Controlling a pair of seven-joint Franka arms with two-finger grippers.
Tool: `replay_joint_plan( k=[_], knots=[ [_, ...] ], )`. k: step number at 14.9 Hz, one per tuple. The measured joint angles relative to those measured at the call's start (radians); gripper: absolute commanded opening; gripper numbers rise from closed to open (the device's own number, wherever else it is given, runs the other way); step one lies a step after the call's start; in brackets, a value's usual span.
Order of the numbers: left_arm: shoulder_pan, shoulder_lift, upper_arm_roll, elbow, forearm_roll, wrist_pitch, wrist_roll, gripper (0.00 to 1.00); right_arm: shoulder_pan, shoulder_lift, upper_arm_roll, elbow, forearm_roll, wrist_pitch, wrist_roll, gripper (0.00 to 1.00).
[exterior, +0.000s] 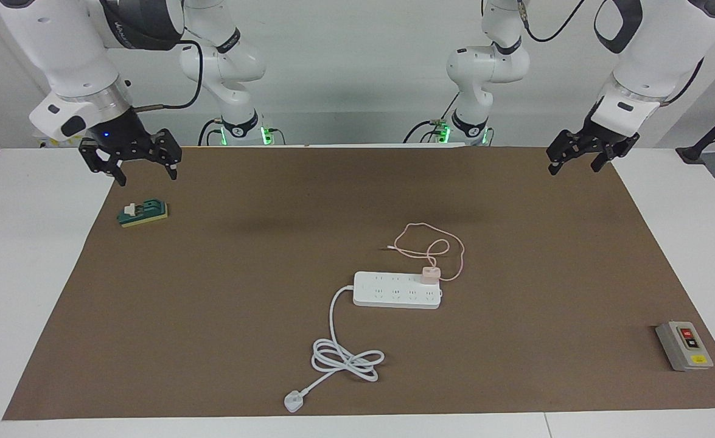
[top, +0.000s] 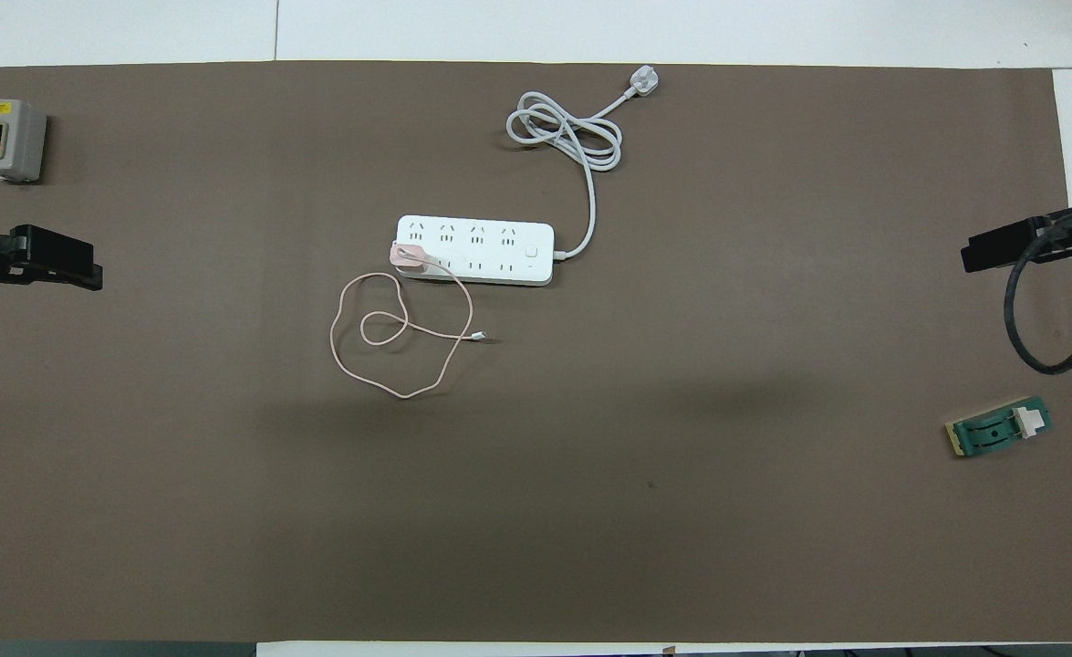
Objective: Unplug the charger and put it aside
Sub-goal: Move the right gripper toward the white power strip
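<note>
Right gripper (exterior: 131,163): upper left of the facing frame, hovering over the table's (exterior: 41,292) mat edge above the green switch block (exterior: 143,213); jaws spread apart, holding nothing.
Power strip (exterior: 397,289): one, at frame centre, with its white cord (exterior: 340,347) coiled toward the lower middle.
Charger (exterior: 429,275): one, just right of centre, plugged upright into the strip's end socket toward the left arm's end of the table.
Cable (exterior: 430,243): one thin pink loop, lying slack just above the charger in the frame.
Handling: probably light, rigid and smooth; pinch the cube's flat sides, not the limp cable; the strip may lift with the pull.
Left gripper (exterior: 582,155): upper right, waiting over the mat corner; jaws parted, empty.
Button box (exterior: 684,345): one, lower right.
</note>
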Motion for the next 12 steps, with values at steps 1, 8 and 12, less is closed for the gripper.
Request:
replay_joint_plan(
  k=[1, 8, 12],
  knots=[
    [0.000, 0.003, 0.000, 0.000, 0.000, 0.000, 0.000, 1.00, 0.000, 0.000, 0.013, 0.000, 0.000, 0.000, -0.036, 1.00],
    [0.000, 0.029, 0.000, 0.001, -0.009, 0.011, 0.000, 1.00, 0.003, 0.005, 0.095, -0.028, 0.150, 0.050, -0.369, 1.00],
    [0.000, 0.038, 0.000, 0.014, -0.024, 0.027, 0.000, 1.00, 0.006, 0.040, 0.104, -0.073, 0.225, 0.090, -0.647, 1.00]
  ],
)
